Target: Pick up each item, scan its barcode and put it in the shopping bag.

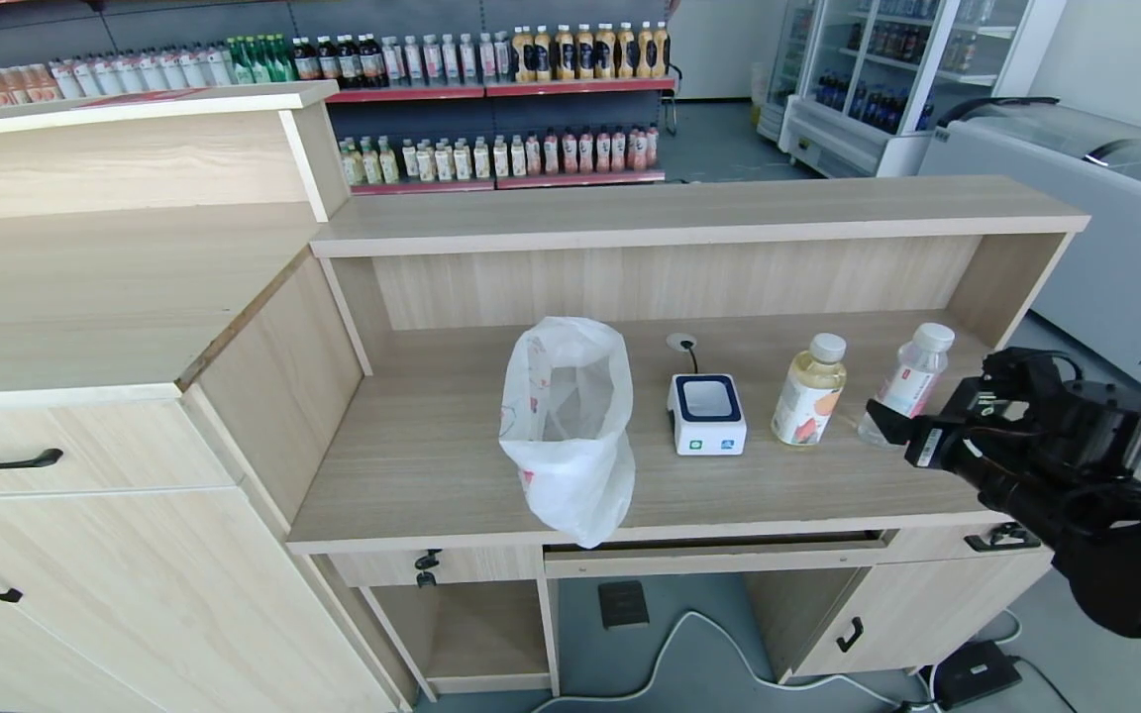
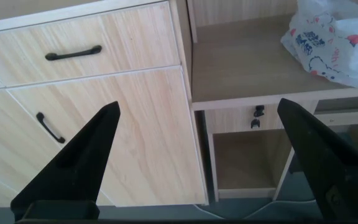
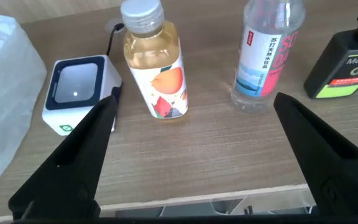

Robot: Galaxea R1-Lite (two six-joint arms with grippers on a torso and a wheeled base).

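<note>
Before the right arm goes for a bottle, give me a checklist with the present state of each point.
1. The right gripper has its fingers spread for a grasp: ok, wide open, facing the bottles.
2. The juice bottle stands upright, capped and free: ok.
3. The water bottle stands upright, apart from the juice bottle: ok.
4. The barcode scanner has its window facing up with nothing on it: ok.
5. The shopping bag has its mouth open: ok, it stands open on the counter, across the scanner from the bottles.
6. Where the barcode sits on either bottle: cannot tell.
</note>
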